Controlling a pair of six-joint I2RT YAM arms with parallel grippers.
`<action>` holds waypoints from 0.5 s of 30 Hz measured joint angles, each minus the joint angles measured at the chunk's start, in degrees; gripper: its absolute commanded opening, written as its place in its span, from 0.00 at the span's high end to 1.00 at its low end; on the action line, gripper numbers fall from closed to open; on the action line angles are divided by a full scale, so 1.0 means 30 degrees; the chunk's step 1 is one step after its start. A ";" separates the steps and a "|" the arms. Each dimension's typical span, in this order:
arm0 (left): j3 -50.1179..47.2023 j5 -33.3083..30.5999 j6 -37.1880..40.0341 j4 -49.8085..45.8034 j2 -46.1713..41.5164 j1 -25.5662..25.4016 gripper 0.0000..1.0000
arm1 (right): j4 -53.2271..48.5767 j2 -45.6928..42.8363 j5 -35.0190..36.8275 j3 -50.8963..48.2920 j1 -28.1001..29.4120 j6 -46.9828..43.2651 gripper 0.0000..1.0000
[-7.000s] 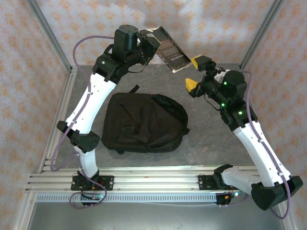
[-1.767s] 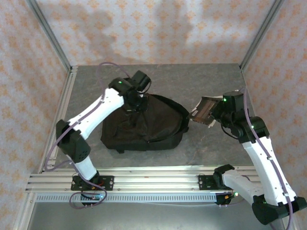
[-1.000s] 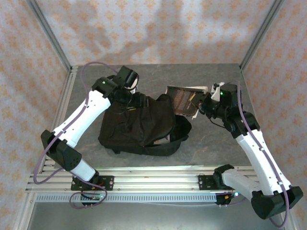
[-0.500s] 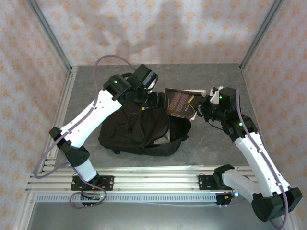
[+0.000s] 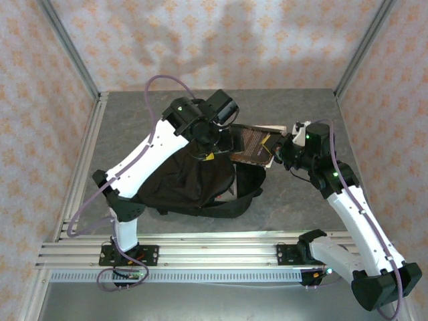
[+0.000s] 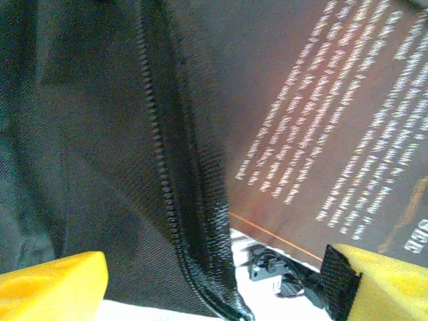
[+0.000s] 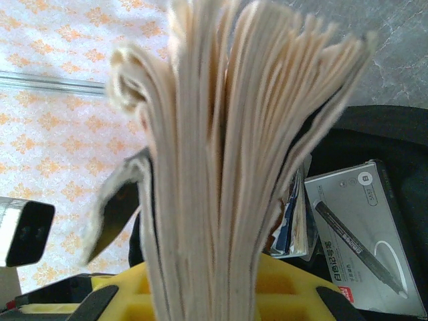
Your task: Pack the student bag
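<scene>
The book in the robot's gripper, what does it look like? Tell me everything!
The book is a paperback with a dark brown cover printed with pale lines of text, and cream, slightly fanned pages. The right gripper is shut on one edge, holding it tilted above the mouth of the open student bag.

Top camera: high behind the arm bases at 6 o'clock, tilted down toward 12, takes in the whole table (image 5: 294, 107) from far off. Left wrist camera: very close, looks down past the left gripper (image 6: 221, 294) onto the student bag (image 6: 100, 147) zip and book (image 6: 321, 120) cover. Right wrist camera: equally near, faces about 9 o'clock along the book's page edges into the bag. All three share book and bag mouth.
</scene>
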 measured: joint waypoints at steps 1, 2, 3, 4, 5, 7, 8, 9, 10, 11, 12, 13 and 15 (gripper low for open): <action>0.0117 -0.0138 -0.0182 -0.0393 0.0189 -0.0007 0.18 | 0.0000 0.0000 0.0000 0.0000 0.0022 0.0000 1.00; 0.0153 -0.0277 -0.0364 -0.0750 0.0357 0.0015 0.19 | 0.0007 0.0000 0.0007 0.0000 0.0051 0.0000 1.00; 0.0153 -0.0437 -0.0503 -0.1071 0.0546 0.0015 0.20 | 0.0007 0.0000 0.0015 0.0000 0.0102 0.0000 1.00; 0.0153 -0.0648 -0.0627 -0.1311 0.0714 0.0015 0.21 | 0.0007 0.0000 0.0015 0.0000 0.0138 0.0000 1.00; 0.0153 -0.0852 -0.0809 -0.1515 0.0889 0.0015 0.22 | 0.0007 0.0000 0.0029 0.0000 0.0189 0.0000 1.00; 0.0153 -0.1282 -0.1064 -0.1749 0.1137 0.0015 0.26 | 0.0007 0.0000 0.0058 0.0000 0.0262 0.0000 1.00; 0.0153 -0.1435 -0.1224 -0.1807 0.1202 0.0015 0.29 | 0.0007 0.0000 0.0080 0.0000 0.0299 -0.0007 1.00; 0.0153 -0.1625 -0.1384 -0.1851 0.1239 0.0015 0.33 | 0.0007 0.0000 0.0109 0.0000 0.0335 -0.0007 1.00; 0.0153 -0.1727 -0.1464 -0.1880 0.1246 0.0015 0.36 | 0.0007 0.0000 0.0131 0.0000 0.0364 -0.0007 1.00; 0.0153 -0.1858 -0.1596 -0.1938 0.1246 0.0015 0.40 | 0.0007 -0.0029 0.0146 0.0000 0.0386 -0.0015 1.00; 0.0168 -0.2018 -0.1712 -0.2018 0.1246 0.0015 0.44 | 0.0007 -0.0066 0.0160 0.0000 0.0415 -0.0022 1.00; 0.0168 -0.2135 -0.1829 -0.2069 0.1246 0.0015 0.49 | 0.0000 -0.0095 0.0168 0.0000 0.0423 -0.0073 1.00; 0.0168 -0.2288 -0.1974 -0.2135 0.1246 0.0022 0.61 | 0.0000 -0.0219 0.0197 0.0000 0.0444 -0.0153 1.00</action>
